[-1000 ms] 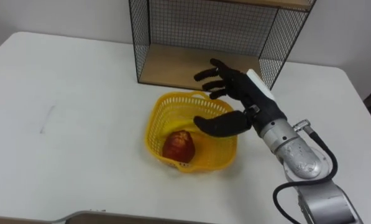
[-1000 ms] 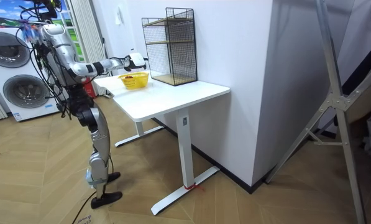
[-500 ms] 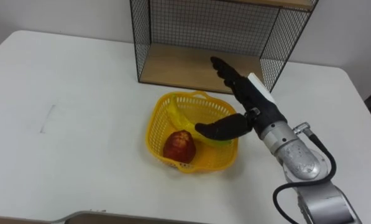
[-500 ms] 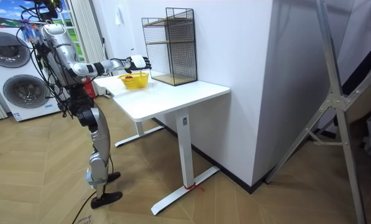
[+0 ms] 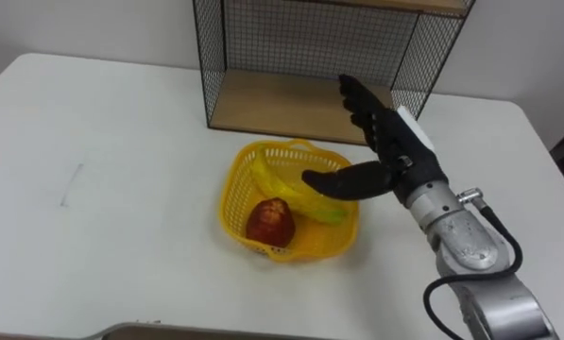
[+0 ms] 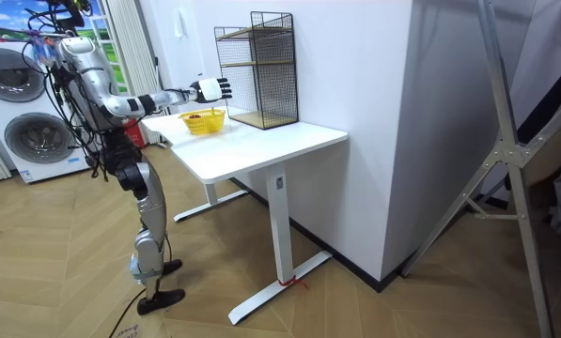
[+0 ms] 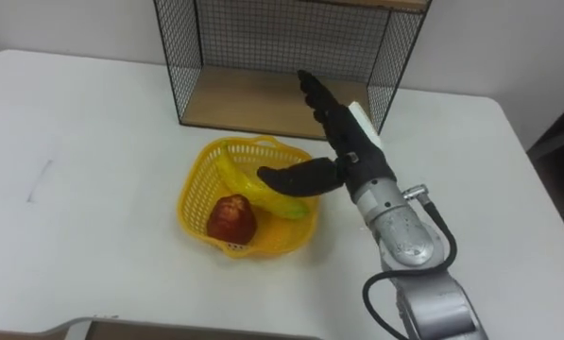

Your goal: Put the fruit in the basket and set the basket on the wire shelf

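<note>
Fruit step looks done: apple [image 5: 270, 221] and banana [image 5: 283, 189] lie in the yellow basket [image 5: 232, 179], on the worktop [image 5: 121, 189] just near of the wire shelf [image 5: 282, 106]. Right robot hand [image 5: 398, 153] hovers over the basket's right rim, spread wide, empty. Next, I'd judge: grip the rim, lift, set it far onto the shelf board.

Right hand [image 7: 346, 144] (fingers straight) hangs over yellow basket [image 7: 189, 194] with apple [image 7: 230, 219], banana [image 7: 283, 204].
</note>
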Motion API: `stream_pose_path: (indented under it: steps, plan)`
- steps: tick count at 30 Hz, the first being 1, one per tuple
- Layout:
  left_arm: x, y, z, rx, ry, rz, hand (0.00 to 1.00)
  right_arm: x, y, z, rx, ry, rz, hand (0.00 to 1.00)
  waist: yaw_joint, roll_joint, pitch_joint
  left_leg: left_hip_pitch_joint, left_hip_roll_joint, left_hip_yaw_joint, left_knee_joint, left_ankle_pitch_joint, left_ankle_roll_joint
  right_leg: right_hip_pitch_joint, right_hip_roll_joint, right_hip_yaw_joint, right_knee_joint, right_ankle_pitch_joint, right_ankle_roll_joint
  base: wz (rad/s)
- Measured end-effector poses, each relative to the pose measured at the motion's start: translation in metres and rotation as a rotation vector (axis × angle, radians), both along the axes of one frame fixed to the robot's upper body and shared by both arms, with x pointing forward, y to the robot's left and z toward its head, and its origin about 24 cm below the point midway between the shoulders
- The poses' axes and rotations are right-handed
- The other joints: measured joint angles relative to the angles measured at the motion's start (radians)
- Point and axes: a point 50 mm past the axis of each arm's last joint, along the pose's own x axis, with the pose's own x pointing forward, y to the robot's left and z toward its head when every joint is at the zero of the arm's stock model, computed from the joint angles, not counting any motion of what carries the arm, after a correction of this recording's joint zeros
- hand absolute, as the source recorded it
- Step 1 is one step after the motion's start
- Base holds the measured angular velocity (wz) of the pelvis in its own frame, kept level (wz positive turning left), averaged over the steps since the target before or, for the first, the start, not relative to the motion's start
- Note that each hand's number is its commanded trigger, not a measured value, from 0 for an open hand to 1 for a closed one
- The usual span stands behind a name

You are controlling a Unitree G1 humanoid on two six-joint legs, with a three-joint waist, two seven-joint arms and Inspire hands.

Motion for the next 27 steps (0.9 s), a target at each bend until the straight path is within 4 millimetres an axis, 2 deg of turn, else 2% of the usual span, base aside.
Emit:
stream_pose_path:
  steps: [3, 5, 6, 8, 11, 12, 15, 16, 18, 20, 21, 23, 26, 27]
  plan:
    - [-0.023, 0.012, 0.004, 0.078, -0.013, 0.264, 0.00, -0.004, -0.021, 0.002, 0.080, -0.005, -0.114, 0.00, 0.000, 0.012, -0.0086, 0.015, 0.000, -0.001, -0.008, 0.000, 0.000, 0.012, -0.001, -0.007, 0.001, 0.000, 0.000, 0.00]
    - [-0.042, 0.024, 0.009, 0.169, -0.033, 0.528, 0.00, -0.014, -0.039, 0.005, 0.133, -0.016, -0.214, 0.00, 0.014, 0.019, -0.0089, 0.032, 0.001, 0.006, -0.021, 0.002, -0.001, 0.019, -0.003, -0.008, 0.000, 0.000, 0.000, -0.06]
    - [-0.045, 0.027, 0.011, 0.195, -0.040, 0.599, 0.00, -0.016, -0.043, 0.006, 0.141, -0.019, -0.233, 0.00, 0.014, 0.020, -0.0098, 0.032, 0.001, 0.005, -0.021, 0.002, -0.001, 0.020, -0.003, -0.008, 0.000, 0.000, 0.000, 0.00]
    - [-0.055, 0.042, 0.018, 0.311, -0.092, 0.886, 0.00, -0.024, -0.059, 0.008, 0.174, -0.031, -0.319, 0.00, 0.016, 0.025, -0.0093, 0.032, 0.001, 0.003, -0.021, 0.002, -0.001, 0.019, -0.002, 0.001, -0.003, 0.000, 0.000, 0.04]
    - [-0.058, 0.058, 0.028, 0.457, -0.143, 1.134, 0.00, -0.035, -0.074, 0.006, 0.163, -0.033, -0.420, 0.00, 0.017, 0.039, -0.0134, 0.032, -0.001, 0.003, -0.019, 0.002, -0.001, 0.021, -0.004, -0.010, -0.012, 0.000, 0.001, 0.00]
    - [-0.058, 0.061, 0.031, 0.490, -0.151, 1.158, 0.00, -0.037, -0.076, 0.005, 0.155, -0.030, -0.437, 0.00, 0.016, 0.042, -0.0144, 0.033, -0.001, 0.004, -0.020, 0.003, -0.001, 0.021, -0.004, -0.009, -0.012, 0.000, 0.001, -0.05]
    - [-0.041, 0.083, 0.049, 0.647, -0.253, 1.205, 0.00, -0.050, -0.085, -0.004, 0.136, 0.002, -0.517, 0.00, 0.029, 0.053, -0.0176, 0.037, -0.001, 0.008, -0.030, 0.009, -0.003, 0.019, -0.004, -0.005, -0.012, 0.000, 0.001, -0.05]
    - [-0.031, 0.093, 0.060, 0.707, -0.327, 1.220, 0.00, -0.057, -0.089, -0.007, 0.126, 0.016, -0.544, 0.00, 0.040, 0.056, -0.0176, 0.037, -0.001, 0.006, -0.031, 0.010, -0.004, 0.020, -0.004, -0.006, -0.012, 0.000, 0.001, 0.00]
    - [-0.011, 0.105, 0.075, 0.790, -0.429, 1.217, 0.00, -0.060, -0.091, -0.010, 0.105, 0.024, -0.562, 0.00, 0.040, 0.064, -0.0172, 0.033, 0.000, 0.007, -0.026, 0.010, -0.004, 0.019, -0.004, -0.004, -0.012, 0.000, 0.000, 0.00]
    - [0.013, 0.119, 0.104, 0.912, -0.590, 1.165, 0.00, -0.067, -0.095, -0.014, 0.079, 0.043, -0.585, 0.00, 0.045, 0.069, -0.0165, 0.032, 0.001, 0.006, -0.025, 0.010, -0.004, 0.018, -0.004, 0.004, -0.012, 0.001, -0.001, 0.00]
    - [0.018, 0.122, 0.112, 0.943, -0.635, 1.150, 0.00, -0.069, -0.096, -0.015, 0.076, 0.050, -0.588, 0.00, 0.047, 0.068, -0.0164, 0.032, 0.000, 0.006, -0.026, 0.010, -0.004, 0.018, -0.004, 0.004, -0.012, 0.001, -0.001, 0.00]
    - [0.044, 0.126, 0.147, 1.037, -0.839, 1.133, 0.00, -0.074, -0.096, -0.019, 0.065, 0.065, -0.599, 0.00, 0.048, 0.068, -0.0166, 0.032, -0.001, 0.006, -0.025, 0.010, -0.004, 0.017, -0.003, -0.001, -0.009, 0.001, -0.001, 0.00]
    - [0.068, 0.124, 0.180, 1.086, -1.065, 1.103, 0.00, -0.074, -0.097, -0.018, 0.060, 0.051, -0.602, 0.00, 0.045, 0.063, -0.0143, 0.031, -0.003, 0.007, -0.027, 0.012, -0.001, 0.013, -0.004, 0.003, -0.009, 0.001, -0.001, 0.00]
    - [0.071, 0.123, 0.186, 1.085, -1.100, 1.101, 0.00, -0.074, -0.097, -0.017, 0.057, 0.044, -0.605, 0.00, 0.044, 0.069, -0.0163, 0.030, -0.003, 0.007, -0.027, 0.012, -0.001, 0.013, -0.004, 0.001, -0.009, 0.001, -0.001, 0.00]
